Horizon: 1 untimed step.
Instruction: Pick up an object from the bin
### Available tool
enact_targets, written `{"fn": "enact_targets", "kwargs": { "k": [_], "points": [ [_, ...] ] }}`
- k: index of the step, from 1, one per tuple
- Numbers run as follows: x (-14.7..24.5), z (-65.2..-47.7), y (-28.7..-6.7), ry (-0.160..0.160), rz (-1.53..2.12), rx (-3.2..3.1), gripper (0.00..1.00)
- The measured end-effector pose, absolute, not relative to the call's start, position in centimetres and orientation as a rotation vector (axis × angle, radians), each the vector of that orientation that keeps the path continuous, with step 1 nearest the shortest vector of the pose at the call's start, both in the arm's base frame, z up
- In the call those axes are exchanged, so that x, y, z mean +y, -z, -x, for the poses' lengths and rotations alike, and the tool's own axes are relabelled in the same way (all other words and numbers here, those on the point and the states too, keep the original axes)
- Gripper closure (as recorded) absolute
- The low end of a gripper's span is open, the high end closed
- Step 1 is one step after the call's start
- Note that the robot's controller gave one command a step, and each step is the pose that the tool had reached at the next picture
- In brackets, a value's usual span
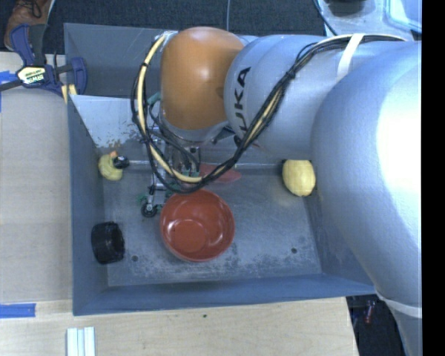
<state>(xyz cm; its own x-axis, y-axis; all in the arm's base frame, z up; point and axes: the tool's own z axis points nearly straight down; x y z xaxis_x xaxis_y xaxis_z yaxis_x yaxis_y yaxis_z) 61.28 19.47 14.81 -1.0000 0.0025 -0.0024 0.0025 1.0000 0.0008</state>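
Arm low over the middle of the grey bin (85, 199), beside a red bowl.

The gripper (153, 200) hangs under the arm's orange cover (196, 76), just beside the far-left rim of the red bowl (197, 225); whether it is spread or pressed together cannot be told. The bowl stands upright near the middle of the bin. A black round thing (107, 242) lies in the near-left corner, a small yellow toy (111, 167) at the far left, and a yellow lemon (299, 177) at the right.

Lemon (299, 177), black roll (107, 242), yellow duck (111, 167)
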Motion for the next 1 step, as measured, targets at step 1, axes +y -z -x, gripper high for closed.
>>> {"fn": "enact_targets", "kwargs": {
  "k": [1],
  "points": [
    [17.45, -60.54, -14.64, -0.003, 0.359, 3.117, 0.0]
  ]
}}
